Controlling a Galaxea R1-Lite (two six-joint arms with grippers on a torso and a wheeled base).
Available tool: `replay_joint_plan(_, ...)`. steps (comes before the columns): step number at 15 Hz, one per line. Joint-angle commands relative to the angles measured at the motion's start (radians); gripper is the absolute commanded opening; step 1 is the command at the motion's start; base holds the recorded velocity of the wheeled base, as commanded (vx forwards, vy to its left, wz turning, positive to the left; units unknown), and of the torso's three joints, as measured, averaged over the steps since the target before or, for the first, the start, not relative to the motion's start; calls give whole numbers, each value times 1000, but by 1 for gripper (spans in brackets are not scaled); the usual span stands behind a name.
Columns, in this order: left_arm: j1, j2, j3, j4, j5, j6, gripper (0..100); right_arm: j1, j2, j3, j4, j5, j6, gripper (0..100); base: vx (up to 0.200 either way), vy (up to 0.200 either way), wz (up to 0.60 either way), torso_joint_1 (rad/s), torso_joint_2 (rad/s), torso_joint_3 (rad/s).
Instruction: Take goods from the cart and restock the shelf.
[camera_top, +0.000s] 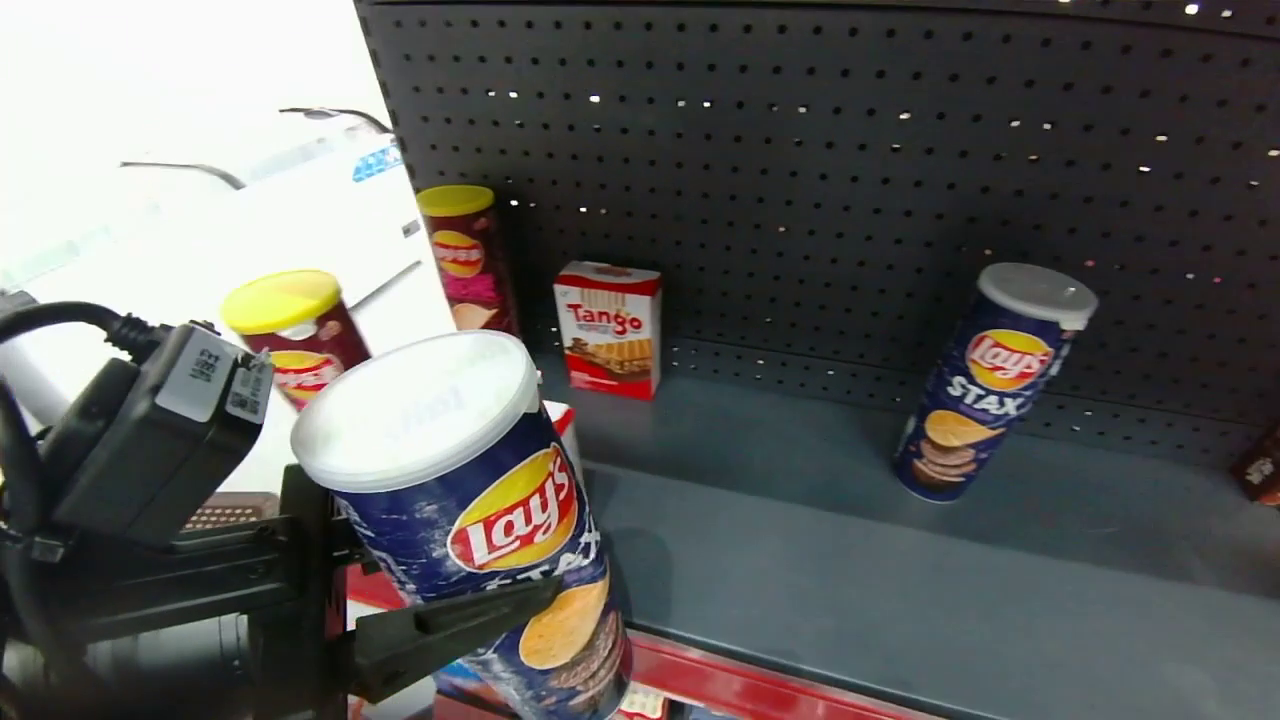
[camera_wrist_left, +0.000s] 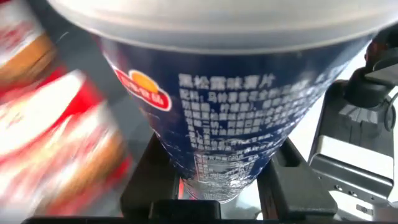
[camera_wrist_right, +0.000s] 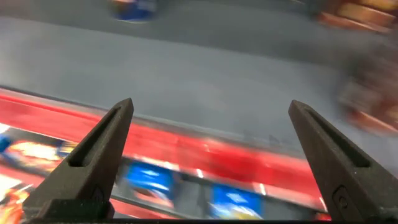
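My left gripper (camera_top: 400, 590) is shut on a dark blue chip can (camera_top: 480, 520) with a white lid, held tilted at the shelf's left front edge. The left wrist view shows that can (camera_wrist_left: 230, 106) close up between the black fingers (camera_wrist_left: 292, 186). A second blue chip can (camera_top: 985, 385) stands upright on the grey shelf (camera_top: 850, 560) at the right, in front of the pegboard. My right gripper (camera_wrist_right: 211, 162) is open with nothing between its fingers, hovering over the shelf's red front edge (camera_wrist_right: 205, 152).
A red wafer box (camera_top: 610, 328) stands at the back of the shelf. Two maroon chip cans with yellow lids (camera_top: 465, 255) (camera_top: 295, 330) are at the left. A brown package (camera_top: 1262, 465) sits at the far right. The black pegboard (camera_top: 850, 150) backs the shelf.
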Motion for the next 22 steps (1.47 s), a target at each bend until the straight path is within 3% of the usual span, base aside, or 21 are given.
replay_joint_plan(1,2,2,0,1,0,0,0,0,1,0,0,1,0,100,0,0,-600,2,2,7)
replay_joint_plan(5,5,3,3,1,0,-2,0,0,1,0,0,1,0,100,0,0,-600,5,0,4)
replay_joint_plan(16,52,-4,0,-1,3,-2,0,0,1,-2,0,2,0,100,0,0,0,0,0,0)
replay_joint_plan(20,54,-4,25,1,29,0,0,-6,17,-8,3,2,-3,100,0,0,0,0,0,0)
replay_joint_plan(22,58,3,14,-1,45,-3,0,25,362,-301,-9,39,17,100,0,0,0,0,0,0)
